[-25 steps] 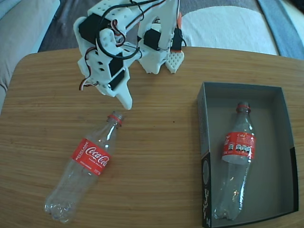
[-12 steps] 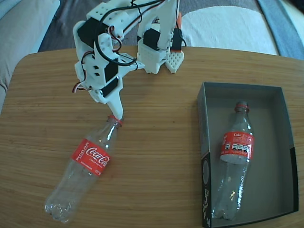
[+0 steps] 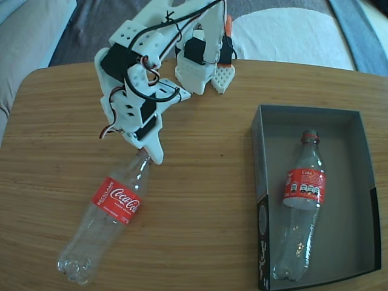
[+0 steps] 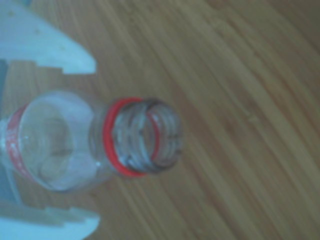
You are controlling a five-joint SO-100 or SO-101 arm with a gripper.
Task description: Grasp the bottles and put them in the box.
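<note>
One bottle (image 3: 110, 217) lies on its side on the wooden table (image 3: 206, 182), at about 8 o'clock from the middle of the fixed view, with its open neck pointing toward 1 o'clock and its base toward 7 o'clock. The second bottle (image 3: 302, 209) lies already inside the box (image 3: 262, 182), at about 4 o'clock in the same view, neck toward 12 o'clock.

The gripper (image 3: 145, 151) is at the neck of the loose bottle. In the wrist view the two white fingers (image 4: 55, 50) stand apart, one above and one below the bottle's shoulder (image 4: 55, 142), and the red neck ring (image 4: 116, 159) sticks out past them. I cannot see any contact with the plastic, so I judge the gripper is spread around the neck and not yet clamped.

So the step in hand seems to be the grasp of the second bottle; half of the task looks done. The next move probably calls for closing the fingers on the narrow part just behind the ring, where the bottle is stiff. Then the bottle must be lifted and carried toward 3 o'clock, over the near wall of the box.

The path over the table between is free. The main difficulty is the space in the box: the first bottle lies near the middle, so the new one must go down beside it.
</note>
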